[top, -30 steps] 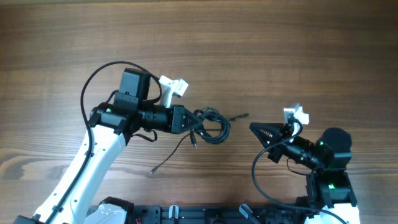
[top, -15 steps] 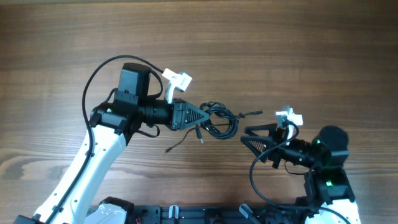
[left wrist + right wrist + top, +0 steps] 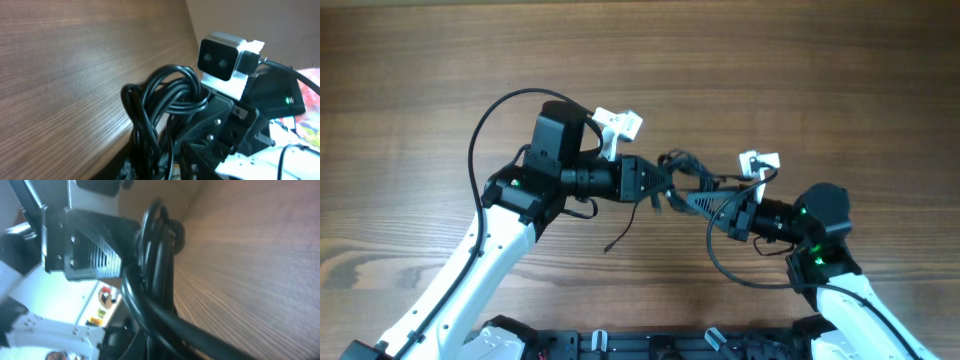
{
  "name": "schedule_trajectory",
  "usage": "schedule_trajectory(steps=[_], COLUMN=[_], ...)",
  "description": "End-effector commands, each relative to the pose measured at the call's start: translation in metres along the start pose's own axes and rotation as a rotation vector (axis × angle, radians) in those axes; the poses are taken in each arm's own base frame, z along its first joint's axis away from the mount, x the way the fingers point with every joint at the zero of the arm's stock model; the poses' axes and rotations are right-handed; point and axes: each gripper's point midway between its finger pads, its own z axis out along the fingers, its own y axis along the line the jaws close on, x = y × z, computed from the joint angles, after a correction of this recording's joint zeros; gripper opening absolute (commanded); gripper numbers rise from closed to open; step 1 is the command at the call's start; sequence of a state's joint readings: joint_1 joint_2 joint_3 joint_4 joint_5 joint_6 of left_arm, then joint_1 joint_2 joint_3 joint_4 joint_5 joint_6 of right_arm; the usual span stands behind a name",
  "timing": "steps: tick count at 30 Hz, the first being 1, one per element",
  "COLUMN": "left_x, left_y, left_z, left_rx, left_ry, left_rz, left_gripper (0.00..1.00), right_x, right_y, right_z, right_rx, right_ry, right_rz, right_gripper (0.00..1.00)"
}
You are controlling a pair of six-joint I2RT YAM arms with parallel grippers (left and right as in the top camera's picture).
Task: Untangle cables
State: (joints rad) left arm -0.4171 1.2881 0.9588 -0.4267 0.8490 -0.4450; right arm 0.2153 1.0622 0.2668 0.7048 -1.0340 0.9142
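The bench [image 3: 770,60] is brown wood-grain laminate, matte, with long streaks running left to right. Both arms have white shells and black joints; each carries a thick black lead that arcs away from it.

The cables [image 3: 682,168] sit near the middle of the bench, between the two end effectors. They form one small, tight bundle of very thin, glossy black wire, looped over itself several times. One loose strand [image 3: 620,235] trails down from the bundle toward the near edge and ends in a tiny plug. In the left wrist view the bundle [image 3: 165,100] fills the foreground as rounded, overlapping loops, apparently raised off the wood.

The left end effector [image 3: 655,182] is a black, wedge-shaped part touching the left side of the bundle. The coil covers its tips, so whether they are spread or pressed together cannot be told. The right end effector [image 3: 688,197], also a ribbed black wedge, has its fingers pressed together on the cables at the bundle's right side.

In the right wrist view the wires [image 3: 155,255] are blurred and very close, hiding that arm's own fingers. The individual wires cannot be traced apart inside the knot. A silver camera housing [image 3: 222,56] sits behind the coil, partly cut off by it.
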Motion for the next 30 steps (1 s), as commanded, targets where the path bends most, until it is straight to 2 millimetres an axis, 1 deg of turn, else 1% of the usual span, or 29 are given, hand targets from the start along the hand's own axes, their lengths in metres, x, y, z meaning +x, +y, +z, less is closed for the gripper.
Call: schedule_trajectory(steps=[1,3,4,6,8,10,11,12,14,16,18,19,21,23,24,25,27,28,29,30], left_x=[-0.005,0.003,0.01,0.022,0.038,0.043,0.039,0.033,0.021,0.016,0.013,0.008,-0.008,-0.026,-0.038,-0.045,-0.051,-0.051,-0.051,-0.047], left_y=[-0.011,-0.017,-0.019,-0.021,-0.024,-0.022,-0.014,-0.01,-0.01,-0.025,-0.04,-0.048,-0.049,-0.039,-0.029,-0.022,-0.017,-0.012,-0.004,0.003], left_z=[0.004,0.014,0.023,0.037,0.053,0.057,0.055,0.05,0.037,0.021,0.006,-0.005,-0.027,-0.048,-0.058,-0.062,-0.056,-0.05,-0.044,-0.031], left_rx=[-0.017,-0.023,-0.041,-0.068,-0.079,-0.099,-0.14,-0.148,-0.137,-0.067,-0.021,-0.013,-0.066,-0.16,-0.238,-0.283,-0.288,-0.297,-0.308,-0.3], left_ry=[-0.034,-0.01,0.007,0.037,0.085,0.096,0.076,0.056,0.014,-0.002,-0.03,-0.073,-0.184,-0.307,-0.377,-0.416,-0.416,-0.402,-0.38,-0.333], left_rz=[0.004,0.027,0.044,0.065,0.085,0.089,0.082,0.072,0.062,0.1,0.149,0.174,0.198,0.204,0.197,0.193,0.192,0.182,0.167,0.152], left_gripper=[0.33,0.35,0.34,0.34,0.37,0.37,0.34,0.34,0.37,0.42,0.47,0.48,0.49,0.59,0.7,0.77,0.79,0.78,0.78,0.78], right_x=[-0.022,-0.031,-0.036,-0.045,-0.062,-0.068,-0.068,-0.066,-0.065,-0.074,-0.082,-0.08,-0.069,-0.058,-0.05,-0.042,-0.033,-0.03,-0.029,-0.027], right_y=[-0.005,-0.018,-0.023,-0.028,-0.024,-0.021,-0.021,-0.024,-0.027,-0.036,-0.041,-0.04,-0.033,-0.023,-0.014,-0.006,0.002,0.004,0.005,0.008], right_z=[0.002,0.001,0.001,-0.001,-0.005,-0.007,-0.007,-0.007,-0.007,-0.012,-0.017,-0.016,-0.009,-0.005,-0.003,-0.002,0.0,0.0,0.0,0.0], right_rx=[0.03,0.084,0.105,0.13,0.132,0.126,0.128,0.137,0.16,0.226,0.269,0.263,0.213,0.15,0.095,0.049,0.001,-0.013,-0.021,-0.039], right_ry=[-0.099,-0.158,-0.186,-0.241,-0.324,-0.352,-0.35,-0.345,-0.338,-0.392,-0.435,-0.423,-0.352,-0.281,-0.227,-0.182,-0.129,-0.114,-0.104,-0.091], right_rz=[0.037,0.056,0.059,0.061,0.022,-0.001,-0.002,0.005,-0.051,-0.104,-0.14,-0.149,-0.174,-0.181,-0.197,-0.213,-0.224,-0.197,-0.164,-0.132], right_gripper=[0.04,0.04,0.04,0.04,0.04,0.04,0.04,0.04,0.04,0.04,0.04,0.04,0.04,0.04,0.04,0.04,0.04,0.04,0.04,0.04])
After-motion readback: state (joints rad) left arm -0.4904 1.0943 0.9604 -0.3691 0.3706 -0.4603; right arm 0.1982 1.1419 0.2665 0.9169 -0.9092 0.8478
